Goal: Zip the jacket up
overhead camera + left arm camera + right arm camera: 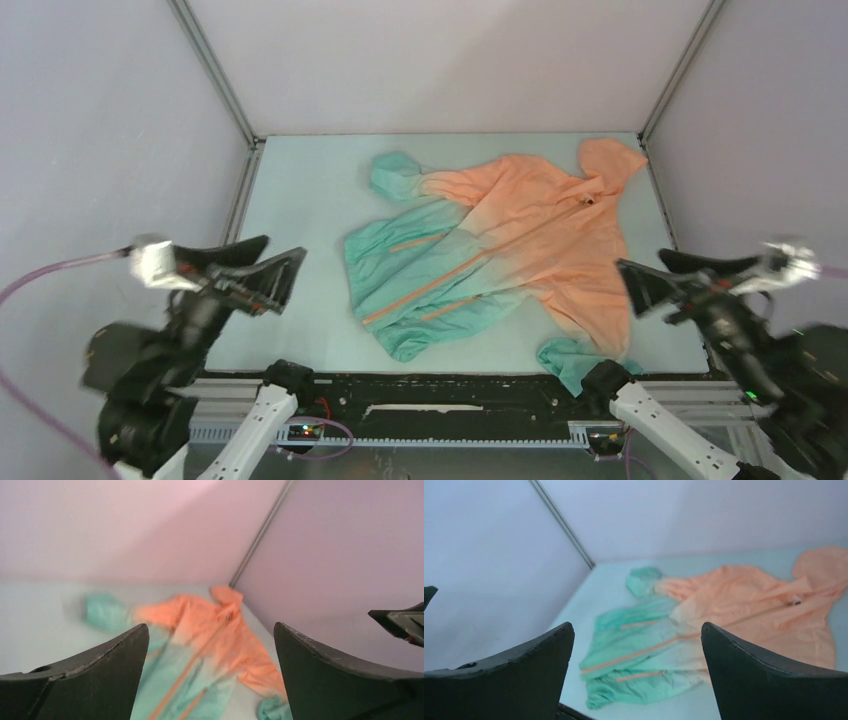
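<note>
The jacket (520, 230) lies spread flat on the bench (300, 190), right of centre. Its orange hood (610, 160) points to the far right corner and its teal hem faces the near left. One teal cuff (395, 172) is bunched at the far side. The other cuff (570, 360) sits crumpled at the near edge, close to the right arm's base.

The main zipper (450, 275) shows as one long orange line running diagonally from hem to collar, and the two front panels lie together along it. Two shorter orange pocket zippers (420, 242) flank its teal end. A small dark speck (587, 203) sits near the collar. It could be the slider or a cord toggle; it is too small to tell. None of the views shows whether the teeth are meshed.

The left claw (285, 247) hangs over the bench's left edge with its jaws spread wide and nothing between them, well apart from the fabric. The right claw (640, 258) mirrors it at the right edge, also gaping wide and empty, near the orange shoulder but above it and not touching.

No grip or contact shows. If the zip is open, I judge the whole job is left: pin the hem, find the slider, and draw it up to the collar.
</note>
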Robot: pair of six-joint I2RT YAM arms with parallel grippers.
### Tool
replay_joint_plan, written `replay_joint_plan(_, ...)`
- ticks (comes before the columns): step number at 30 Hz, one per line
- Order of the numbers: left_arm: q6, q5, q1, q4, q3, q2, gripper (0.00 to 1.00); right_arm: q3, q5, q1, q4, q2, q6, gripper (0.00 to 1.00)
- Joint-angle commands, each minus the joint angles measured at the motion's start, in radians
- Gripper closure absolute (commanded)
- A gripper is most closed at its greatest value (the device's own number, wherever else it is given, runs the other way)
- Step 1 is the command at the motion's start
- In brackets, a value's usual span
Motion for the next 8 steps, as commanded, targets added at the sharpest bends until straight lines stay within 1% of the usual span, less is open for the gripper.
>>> replay_joint_plan(1, 0.273, 0.055, 0.003, -0.008, 0.235, 0.011, 0.0, 0.159, 0.044, -0.018, -0.086, -0.032, -0.026, 0.0)
replay_joint_plan(3, 0.277, 0.044, 0.003, 0.023, 0.272, 0.004, 0.0, 0.223, 0.046, -0.046, -0.089, -0.042, -0.053, 0.0)
replay_joint_plan(8, 0.259, 0.015, 0.003, 0.139, 0.272, -0.029, 0.0, 0.337, 0.011, -0.176, -0.136, -0.029, -0.126, 0.01)
